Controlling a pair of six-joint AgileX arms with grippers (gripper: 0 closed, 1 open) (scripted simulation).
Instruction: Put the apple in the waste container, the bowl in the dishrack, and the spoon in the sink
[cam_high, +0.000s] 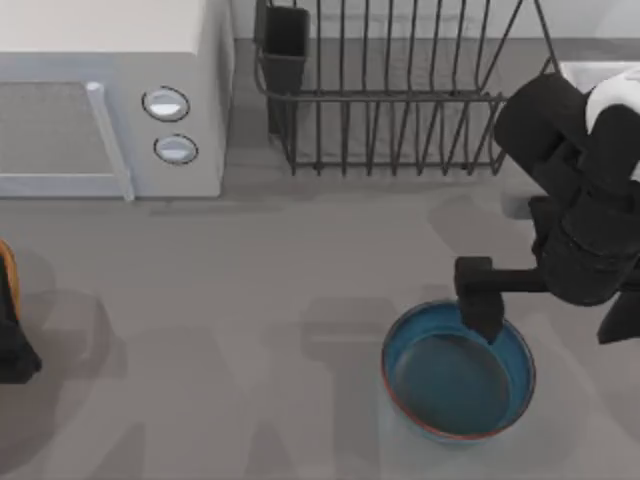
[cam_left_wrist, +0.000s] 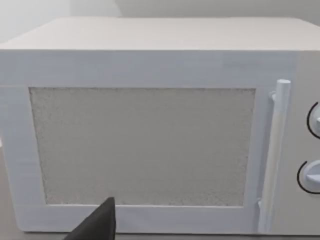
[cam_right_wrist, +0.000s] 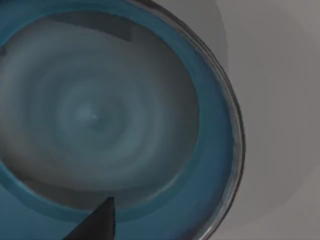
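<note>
Your right gripper (cam_high: 484, 318) hung over the bowl's far rim, at the table's (cam_high: 250, 300) right | its grip: you could not tell | the bowl (cam_high: 458, 372) stood on the table, in front of the dishrack (cam_high: 390, 100) and apart from it | your left arm (cam_high: 12, 320) sat parked at the left edge, facing the microwave (cam_left_wrist: 150, 125).
</note>
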